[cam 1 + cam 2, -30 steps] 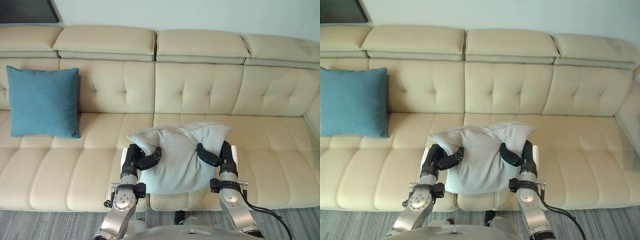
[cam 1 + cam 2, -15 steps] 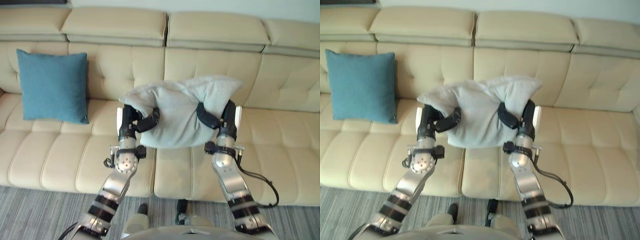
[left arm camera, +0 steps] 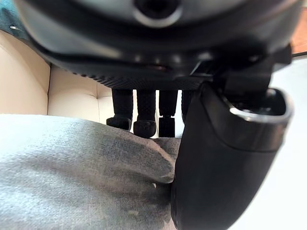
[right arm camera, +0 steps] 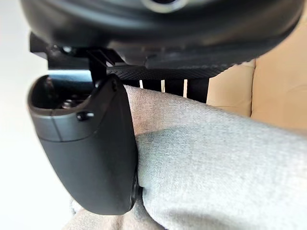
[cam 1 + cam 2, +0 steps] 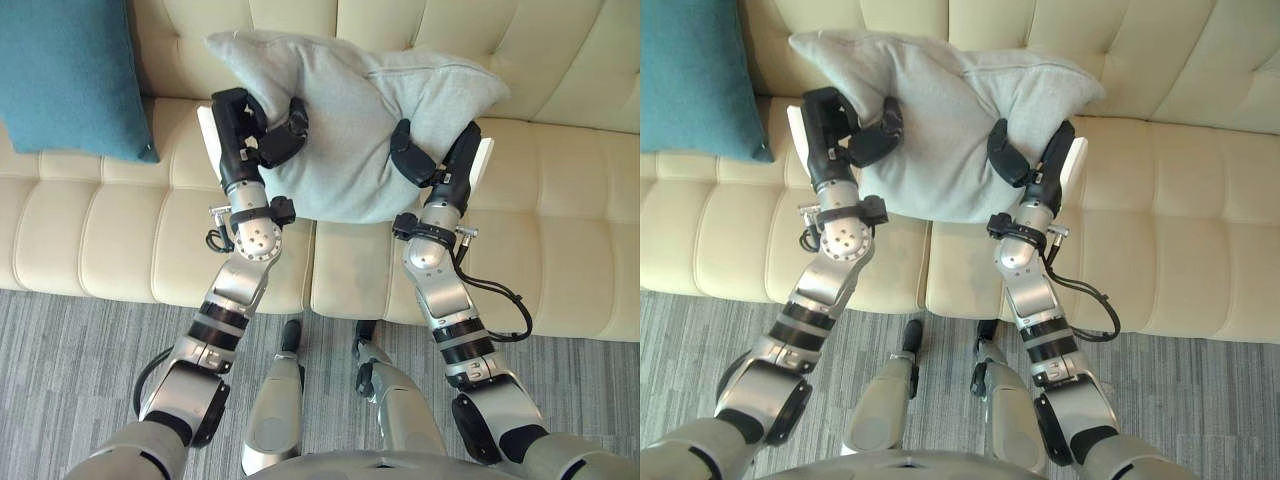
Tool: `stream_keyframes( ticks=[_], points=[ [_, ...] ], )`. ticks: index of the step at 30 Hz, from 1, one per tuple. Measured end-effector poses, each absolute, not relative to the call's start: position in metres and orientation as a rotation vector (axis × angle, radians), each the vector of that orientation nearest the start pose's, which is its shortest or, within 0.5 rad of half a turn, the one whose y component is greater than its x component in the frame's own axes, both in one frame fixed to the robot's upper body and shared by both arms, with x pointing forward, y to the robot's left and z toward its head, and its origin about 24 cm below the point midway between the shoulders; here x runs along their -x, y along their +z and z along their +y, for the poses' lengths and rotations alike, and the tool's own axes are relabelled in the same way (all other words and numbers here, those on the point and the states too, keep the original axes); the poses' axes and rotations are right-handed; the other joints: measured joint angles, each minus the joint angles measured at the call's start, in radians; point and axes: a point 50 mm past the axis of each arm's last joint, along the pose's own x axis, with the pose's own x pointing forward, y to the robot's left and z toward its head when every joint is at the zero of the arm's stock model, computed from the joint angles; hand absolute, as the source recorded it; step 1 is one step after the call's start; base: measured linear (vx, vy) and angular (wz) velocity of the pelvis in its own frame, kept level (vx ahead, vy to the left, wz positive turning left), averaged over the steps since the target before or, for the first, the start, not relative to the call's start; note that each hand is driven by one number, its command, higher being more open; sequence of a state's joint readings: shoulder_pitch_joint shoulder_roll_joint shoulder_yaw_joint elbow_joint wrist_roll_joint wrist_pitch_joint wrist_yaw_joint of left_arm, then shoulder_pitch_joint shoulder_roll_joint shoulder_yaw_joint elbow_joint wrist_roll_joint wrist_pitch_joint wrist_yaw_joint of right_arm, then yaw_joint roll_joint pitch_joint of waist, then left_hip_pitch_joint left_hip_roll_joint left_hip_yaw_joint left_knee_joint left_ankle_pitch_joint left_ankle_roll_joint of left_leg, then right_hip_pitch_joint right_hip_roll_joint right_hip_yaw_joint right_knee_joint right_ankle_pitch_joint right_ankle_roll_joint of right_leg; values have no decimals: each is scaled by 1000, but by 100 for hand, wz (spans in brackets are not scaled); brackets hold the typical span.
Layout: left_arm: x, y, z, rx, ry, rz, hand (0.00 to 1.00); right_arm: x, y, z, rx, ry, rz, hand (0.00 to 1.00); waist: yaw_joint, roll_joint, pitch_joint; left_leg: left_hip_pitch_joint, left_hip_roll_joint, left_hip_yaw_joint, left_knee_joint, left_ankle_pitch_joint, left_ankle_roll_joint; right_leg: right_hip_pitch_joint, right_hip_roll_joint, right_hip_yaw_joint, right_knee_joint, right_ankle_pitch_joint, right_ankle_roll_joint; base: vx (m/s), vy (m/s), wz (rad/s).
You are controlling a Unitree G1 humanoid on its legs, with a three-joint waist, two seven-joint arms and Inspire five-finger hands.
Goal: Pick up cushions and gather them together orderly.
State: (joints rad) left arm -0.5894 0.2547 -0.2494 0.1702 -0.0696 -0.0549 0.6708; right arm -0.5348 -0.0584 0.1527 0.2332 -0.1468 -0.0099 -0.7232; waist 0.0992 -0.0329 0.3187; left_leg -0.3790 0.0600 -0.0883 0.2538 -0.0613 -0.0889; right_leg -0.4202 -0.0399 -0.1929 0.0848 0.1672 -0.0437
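Teal cushion (image 5: 60, 75) left, bare seat (image 5: 565, 210) right

No legible text, number or sign on the pale grey fabric cushion (image 5: 350, 130), the teal square fabric cushion (image 5: 60, 80) or the cream tufted leather sofa (image 5: 560, 220). Small speck at the teal cushion's lower corner, possibly a tag (image 5: 153, 156); too small to read.

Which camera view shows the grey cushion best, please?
The left eye view: nearly the whole grey cushion shows there, gripped between the left hand and the right hand before the sofa. The right eye view shows much the same. Each wrist view gives a close patch of its cloth.
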Motion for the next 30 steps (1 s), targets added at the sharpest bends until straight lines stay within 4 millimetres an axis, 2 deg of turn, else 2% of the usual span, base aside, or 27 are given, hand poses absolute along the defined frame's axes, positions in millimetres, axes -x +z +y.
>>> stream_keyframes(
  ticks=[1, 6, 10, 17, 24, 27, 30],
  points=[
    [-337, 179, 131, -113, 337, -505, 100, -333, 148, -118, 129, -473, -393, 100, 1, 1, 7, -10, 2, -1, 2, 1, -2, -9, 0, -1, 0, 1, -1, 30, 33, 2],
    [-357, 205, 135, -163, 369, -544, 100, -349, 167, -117, 123, -490, -420, 100, 0, 0, 58, -45, 3, -6, 10, 4, -7, -38, 5, -5, -2, 9, -7, 38, 28, 2],
    [-367, 211, 143, -186, 395, -532, 100, -356, 169, -124, 108, -512, -396, 100, -3, 0, 75, -68, 4, -12, 9, 8, -12, -55, 7, -13, -10, 13, -9, 79, 32, 6],
    [-380, 226, 149, -179, 379, -527, 100, -372, 187, -133, 45, -510, -397, 100, -6, -1, 83, -75, 0, -28, 0, 10, -13, -48, 6, -22, -38, 24, -3, 57, 54, 6],
    [-387, 225, 193, -131, 474, -448, 100, -383, 191, -163, -34, -540, -344, 100, -5, -3, 85, -65, -2, -34, -9, 14, -14, -27, 7, -26, -64, 34, 0, 27, 35, 2],
    [-382, 236, 227, -70, 564, -458, 100, -385, 196, -188, -95, -583, -333, 100, -1, -9, 90, -55, -8, -34, -27, 24, -10, -16, 3, -26, -86, 46, 3, 12, 40, 4],
    [-377, 242, 248, -17, 612, -465, 100, -384, 196, -206, -142, -604, -316, 100, 0, -10, 91, -51, -15, -35, -32, 27, -7, -1, 0, -26, -109, 58, 7, 19, 48, 3]
  ],
)
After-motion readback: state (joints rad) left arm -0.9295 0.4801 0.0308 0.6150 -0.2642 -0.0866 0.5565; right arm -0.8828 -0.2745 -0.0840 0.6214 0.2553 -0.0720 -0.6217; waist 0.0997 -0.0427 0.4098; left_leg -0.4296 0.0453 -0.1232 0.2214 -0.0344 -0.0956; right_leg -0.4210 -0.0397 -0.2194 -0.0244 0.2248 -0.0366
